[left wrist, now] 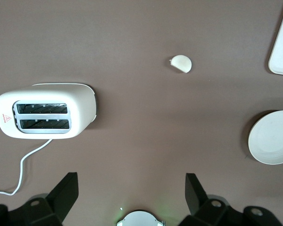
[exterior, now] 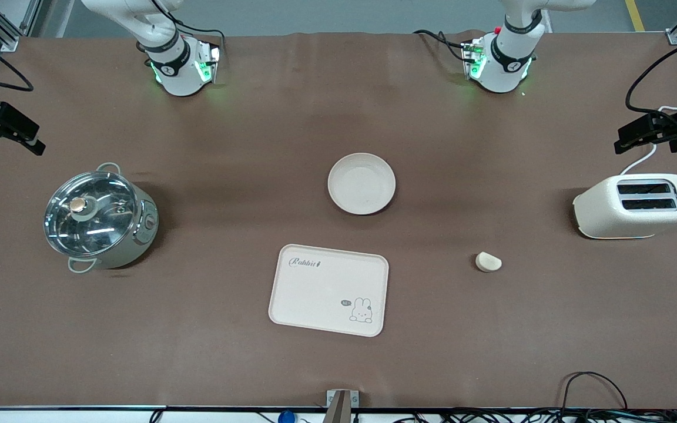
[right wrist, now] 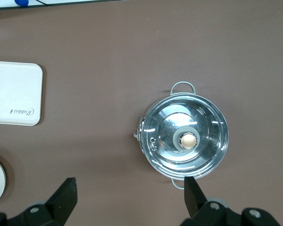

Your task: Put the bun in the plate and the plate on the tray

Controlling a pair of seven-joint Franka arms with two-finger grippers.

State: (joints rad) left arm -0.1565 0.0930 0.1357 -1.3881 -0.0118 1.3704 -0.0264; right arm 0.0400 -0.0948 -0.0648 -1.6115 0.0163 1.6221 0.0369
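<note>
Front view, centre frame: your plate (exterior: 361, 183) sits flat on the brown table (exterior: 256, 117), nothing in it. Just below it in the frame, nearer the camera, lies the tray (exterior: 328, 289), also bare, script mark at its upper corner and bunny drawing at its lower corner. Plate and tray are near each other but not touching.

The bun (exterior: 488, 262) lies alone on the table, lower-middle of the frame, off toward the left arm's end. It sits between the tray and the toaster (exterior: 635, 205), apart from both, and nearer the camera than the plate.

Your left gripper (left wrist: 130, 193) hangs high over the left arm's end of the table, close to the toaster. Its fingers (left wrist: 66, 190) stand spread wide and hold nothing. In the left wrist view you have the toaster, the bun and part of the plate below.

Your right gripper (right wrist: 128, 195) hangs over the right arm's end, close to the lidded pot (exterior: 99, 216). Its fingers (right wrist: 66, 193) are likewise spread wide, with nothing between them. The right wrist view shows the pot's glass lid and one end of the tray.

Both arm bases stand along the top edge of the frame.
</note>
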